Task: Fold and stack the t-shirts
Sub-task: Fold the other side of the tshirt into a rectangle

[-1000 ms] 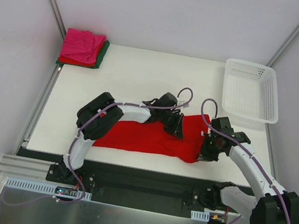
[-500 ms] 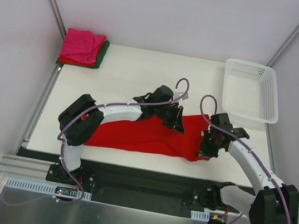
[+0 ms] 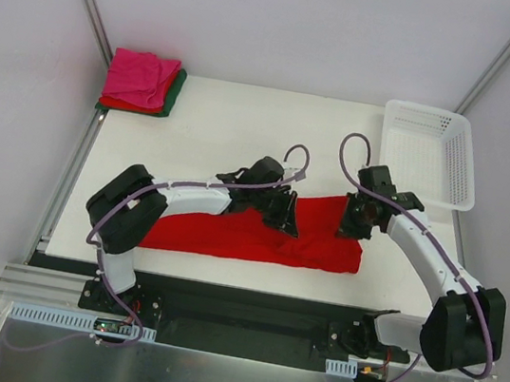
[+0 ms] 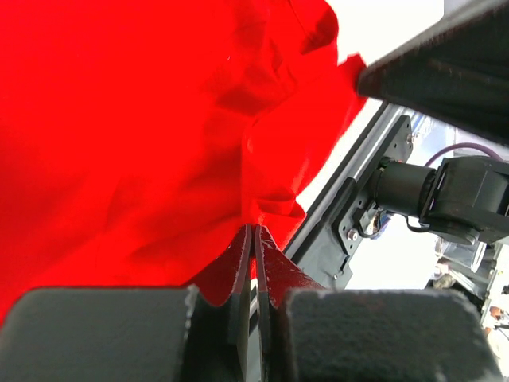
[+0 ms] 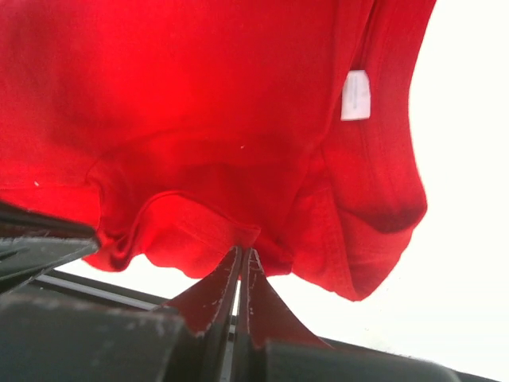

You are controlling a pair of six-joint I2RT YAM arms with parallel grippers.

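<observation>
Red t-shirt lies as a long half-folded band along the near edge of the surface. Left claw and right claw are each clamped on its cloth near the right end. Only the wrist views show those pinches, and the right one also shows a white label. Far-left corner holds the folded stack, pink on top. I'd say this shirt's final folds and stacking are left.

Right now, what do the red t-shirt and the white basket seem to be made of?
The red t-shirt looks like soft matte knit cloth, probably cotton: it creases, drapes, and shows stitched hems and a sewn label. The white basket looks like smooth rigid plastic, given its moulded lattice walls.
</observation>
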